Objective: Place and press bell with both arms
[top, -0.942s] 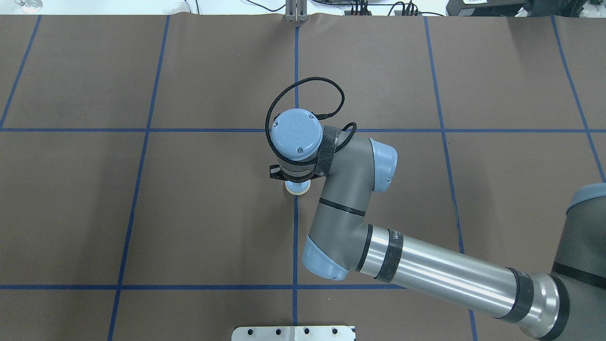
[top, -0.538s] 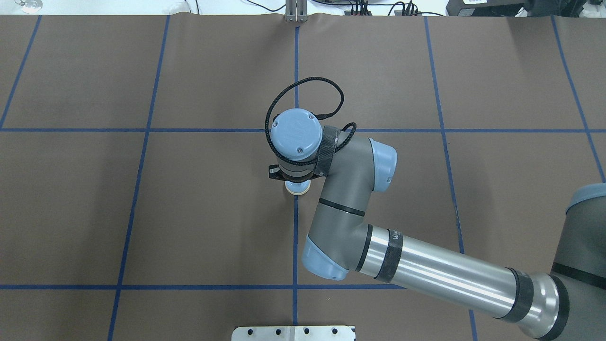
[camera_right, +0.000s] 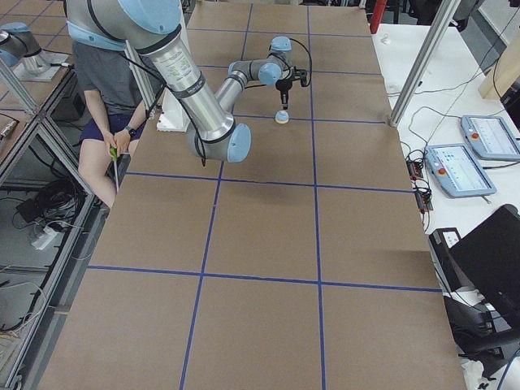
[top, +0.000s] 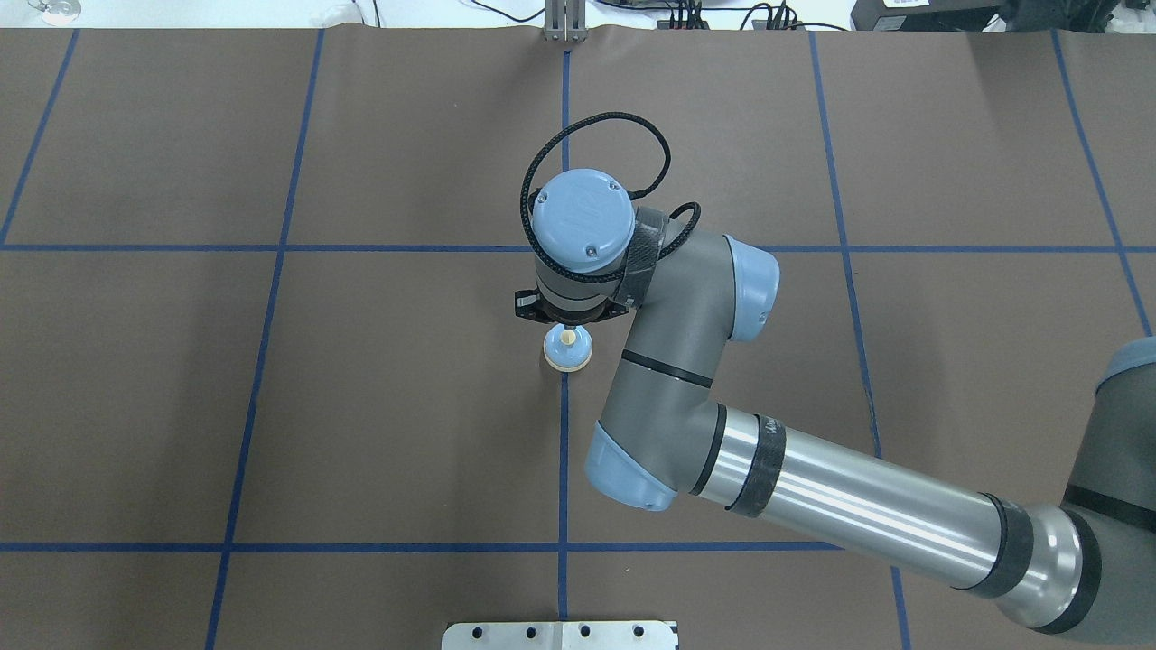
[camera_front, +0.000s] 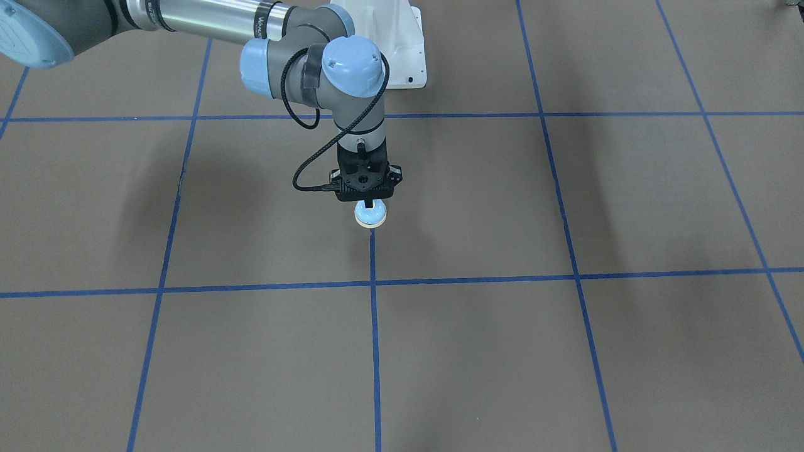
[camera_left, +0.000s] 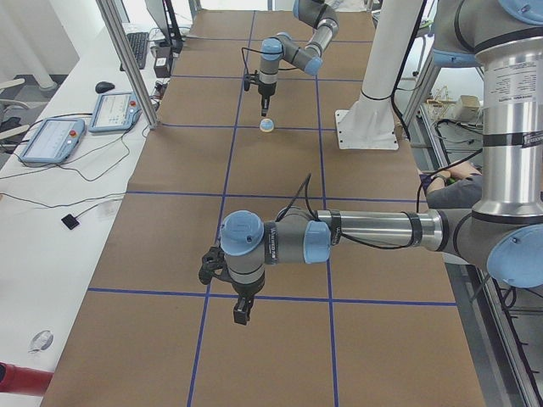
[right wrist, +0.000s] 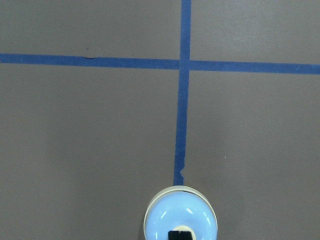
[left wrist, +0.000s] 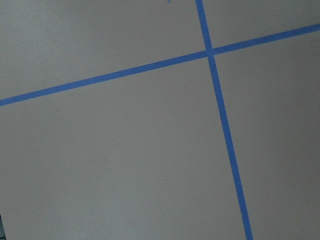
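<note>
The bell (top: pixel 567 350) stands upright on the brown table (top: pixel 397 424), straight under the right gripper (camera_front: pixel 369 203). That gripper's jaws are pressed together into one narrow black tip over the cream button (top: pixel 567 337). Both side views show a small gap between tip and button. The bell's base sits on a blue tape line (right wrist: pixel 181 125). The left gripper (camera_left: pixel 240 317) hangs well apart from the bell, above the table near a tape crossing. Whether its jaws are spread or together, I cannot tell.
</note>
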